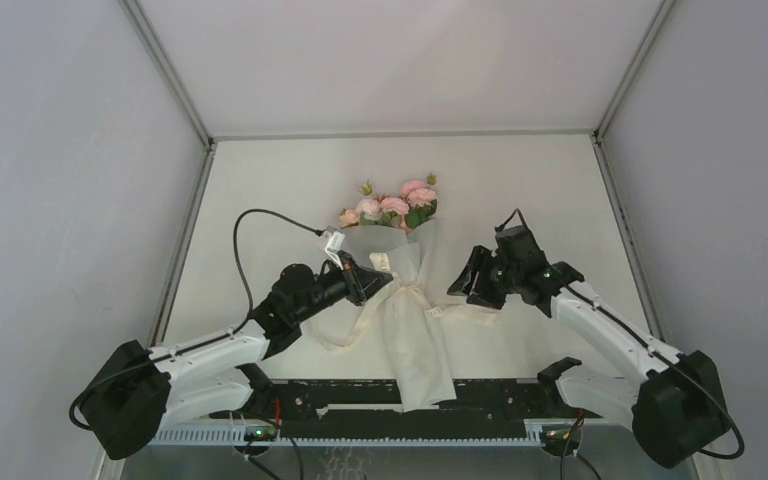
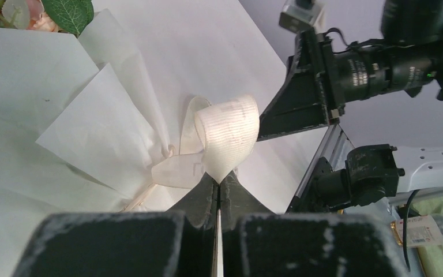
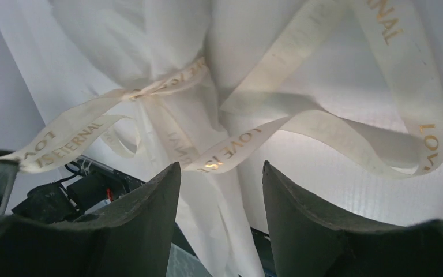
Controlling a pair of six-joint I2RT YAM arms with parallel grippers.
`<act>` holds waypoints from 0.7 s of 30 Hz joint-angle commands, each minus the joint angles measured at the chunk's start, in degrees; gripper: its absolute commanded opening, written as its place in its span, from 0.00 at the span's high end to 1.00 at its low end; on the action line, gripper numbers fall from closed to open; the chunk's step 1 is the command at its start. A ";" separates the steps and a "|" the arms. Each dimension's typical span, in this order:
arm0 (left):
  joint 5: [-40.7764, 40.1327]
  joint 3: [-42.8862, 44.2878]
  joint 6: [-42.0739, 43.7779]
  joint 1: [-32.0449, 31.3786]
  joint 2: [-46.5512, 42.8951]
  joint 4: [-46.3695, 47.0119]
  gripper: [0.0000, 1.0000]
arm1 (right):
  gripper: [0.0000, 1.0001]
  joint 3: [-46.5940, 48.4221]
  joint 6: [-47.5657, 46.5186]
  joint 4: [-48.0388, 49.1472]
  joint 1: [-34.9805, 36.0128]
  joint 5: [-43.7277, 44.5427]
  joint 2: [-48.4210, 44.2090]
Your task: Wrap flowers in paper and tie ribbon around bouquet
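- The bouquet lies in the middle of the table, between your two arms. The flowers point to the far side, and the narrow end of the paper reaches the near edge.
- The ribbon is cinched around the waist of the paper. Its loops and tails lie loose on both sides.
- Your left gripper is clamped tight on a loop of the ribbon, just beside the cinched waist.
- Your right gripper has its jaws apart and holds nothing. A loose ribbon tail lies just ahead of its fingertips.
- Risk: with only one side held, a pull from the left could draw that loop back through the tie and slacken it.
- Risk: the bouquet looks light and nothing pins it down, so the same pull could drag or roll it across the table.
- Risk: if the right jaws close on the wrong strand, or catch the thin paper with it, the wrap could crease or tear.
- Containers: there is no box, vase or tray in view. The only thing holding anything is the paper wrap itself, which sheathes the stems while the pink blooms and leaves stand out of its wide far end.
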 commanded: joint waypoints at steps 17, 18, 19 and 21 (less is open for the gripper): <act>-1.89 -2.23 1.22 -0.09 -2.78 2.79 1.00 | 0.29 18.33 -19.06 -14.34 -7.10 19.29 20.07; -1.78 -2.15 1.26 -0.06 -2.80 2.68 1.00 | 0.28 20.25 -20.50 -16.65 -7.19 19.38 23.94; -1.71 -2.07 1.30 -0.05 -2.84 2.58 1.00 | 0.27 21.76 -23.29 -17.58 -7.16 18.59 27.26; -1.79 -2.13 1.30 -0.04 -2.99 2.48 1.00 | 0.25 23.36 -27.09 -18.20 -7.19 15.43 32.32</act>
